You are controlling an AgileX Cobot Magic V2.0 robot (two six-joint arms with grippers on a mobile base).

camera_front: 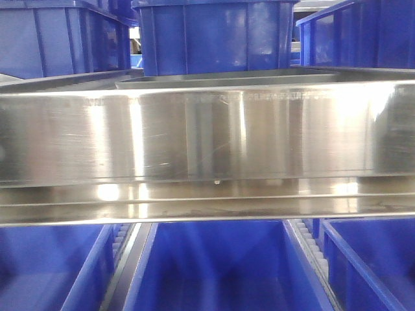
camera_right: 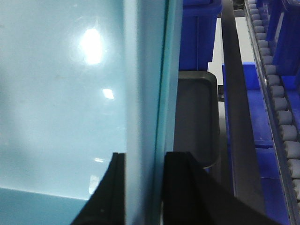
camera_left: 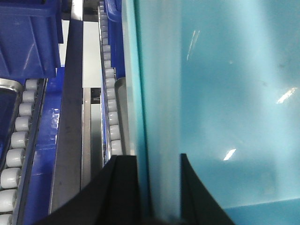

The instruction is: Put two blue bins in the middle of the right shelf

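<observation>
- Stainless steel filled the middle of the front view: the steel shelf [camera_front: 207,136] ran across the whole width, its tall shiny front lip facing the camera.
- Three upper bins [camera_front: 207,35], dark blue, stood above and behind that lip, with the rim of a grey tray [camera_front: 227,80] just in front of the middle one.
- Open lower bins [camera_front: 217,265], also blue, sat side by side under the shelf, separated by strips of white rollers.
- The left gripper [camera_left: 158,161] had its black fingers on either side of the upright wall of a blue bin [camera_left: 225,93], pinching it. The wall looked pale turquoise in the glare.
- A roller track [camera_left: 111,108] ran just beside that bin on its left, and another dark blue bin sat beyond a steel rail.
- The right gripper [camera_right: 145,157] pinched a blue bin wall [camera_right: 61,93] in the same way, one finger on each face.
- Beside it lay the grey tray [camera_right: 194,122], then a steel rail and more rollers.
- Whether both grippers held one bin, and which lower bin it was, could not be told.
</observation>
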